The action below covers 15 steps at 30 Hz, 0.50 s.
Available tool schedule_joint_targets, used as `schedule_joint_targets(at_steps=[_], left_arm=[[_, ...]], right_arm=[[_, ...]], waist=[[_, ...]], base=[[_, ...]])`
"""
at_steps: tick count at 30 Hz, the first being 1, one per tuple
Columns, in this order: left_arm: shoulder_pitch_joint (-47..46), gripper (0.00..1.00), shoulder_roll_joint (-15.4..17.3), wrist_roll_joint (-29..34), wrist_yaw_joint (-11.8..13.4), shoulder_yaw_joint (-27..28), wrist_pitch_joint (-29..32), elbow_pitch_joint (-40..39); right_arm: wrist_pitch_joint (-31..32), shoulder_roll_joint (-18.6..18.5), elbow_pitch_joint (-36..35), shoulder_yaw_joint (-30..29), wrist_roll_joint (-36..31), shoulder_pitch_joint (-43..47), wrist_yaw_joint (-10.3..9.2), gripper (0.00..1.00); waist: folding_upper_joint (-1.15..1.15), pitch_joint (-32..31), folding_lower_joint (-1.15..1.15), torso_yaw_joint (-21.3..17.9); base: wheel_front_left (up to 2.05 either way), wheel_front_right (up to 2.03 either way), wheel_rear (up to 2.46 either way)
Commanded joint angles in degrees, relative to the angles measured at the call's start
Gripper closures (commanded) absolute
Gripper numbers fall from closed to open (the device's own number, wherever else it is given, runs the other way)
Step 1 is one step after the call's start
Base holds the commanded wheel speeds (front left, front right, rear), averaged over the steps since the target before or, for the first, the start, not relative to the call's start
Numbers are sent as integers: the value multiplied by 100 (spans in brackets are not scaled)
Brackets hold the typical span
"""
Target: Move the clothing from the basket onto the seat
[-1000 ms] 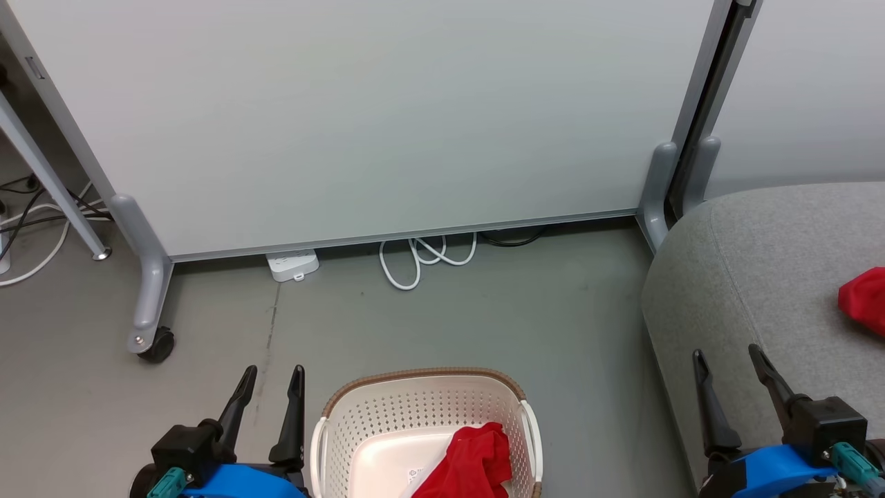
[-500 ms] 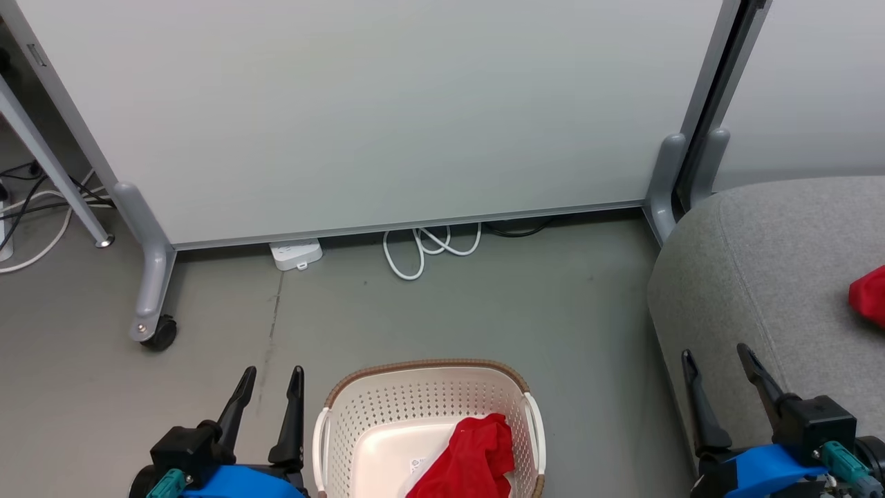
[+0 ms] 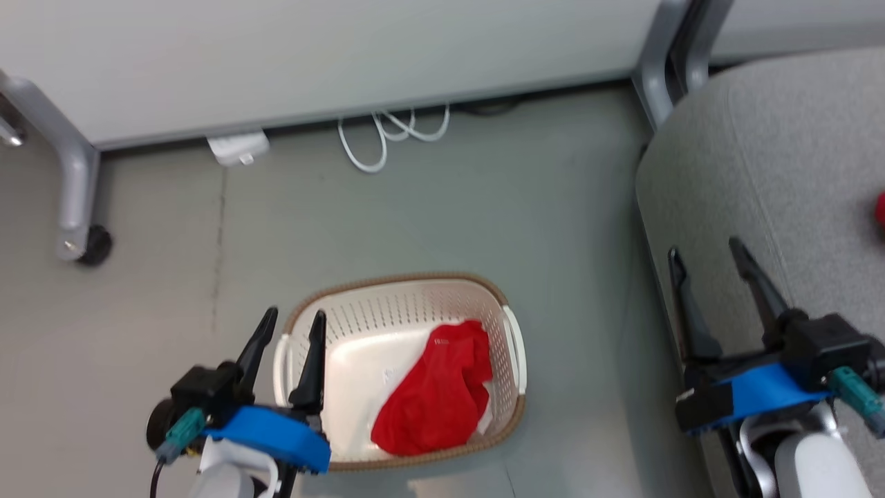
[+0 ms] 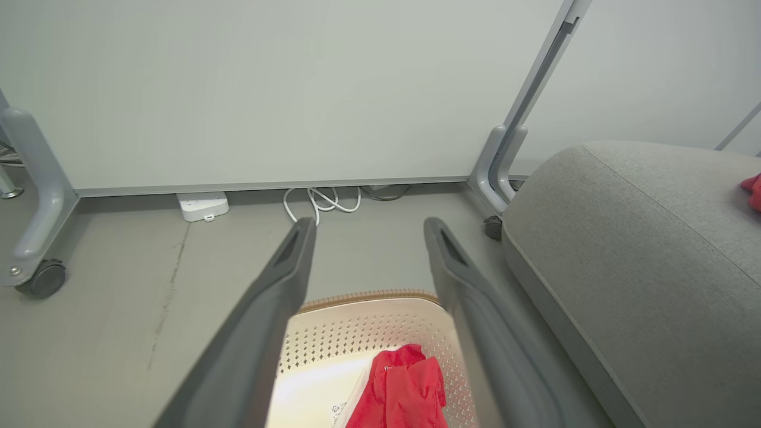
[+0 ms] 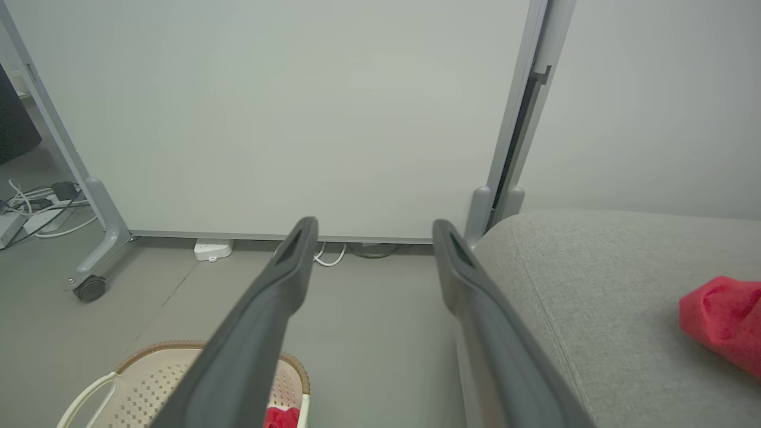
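Left gripper (image 3: 294, 317): jaws apart, empty, at the left rim of the basket (image 3: 387, 280). One red garment (image 3: 435, 387) lies inside the basket. Right gripper (image 3: 705, 247): jaws apart, empty, right of the basket at the edge of the seat (image 3: 760, 152). A second red garment (image 5: 722, 318) lies on the seat, farther right of the basket.

The left gripper (image 3: 294, 313) is held wide open, fingers spread. The right gripper (image 3: 704, 247) is held wide open too.
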Motion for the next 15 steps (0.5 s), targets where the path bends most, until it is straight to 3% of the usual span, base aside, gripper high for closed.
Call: schedule_joint_targets(at_steps=[1, 15], left_arm=[[-216, 0, 18, 30, -19, -41, -18, 39], [-1913, 0, 242, -164, -21, -802, -19, 1380]], right_arm=[[-45, -55, -60, 22, 21, -216, -4, 0], [-368, -52, -180, 504, 68, -1378, -4, 0]], waist=[[0, 712, -1, -341], [0, 2602, -1, -1285]], base=[[0, 0, 0], [0, 0, 0]])
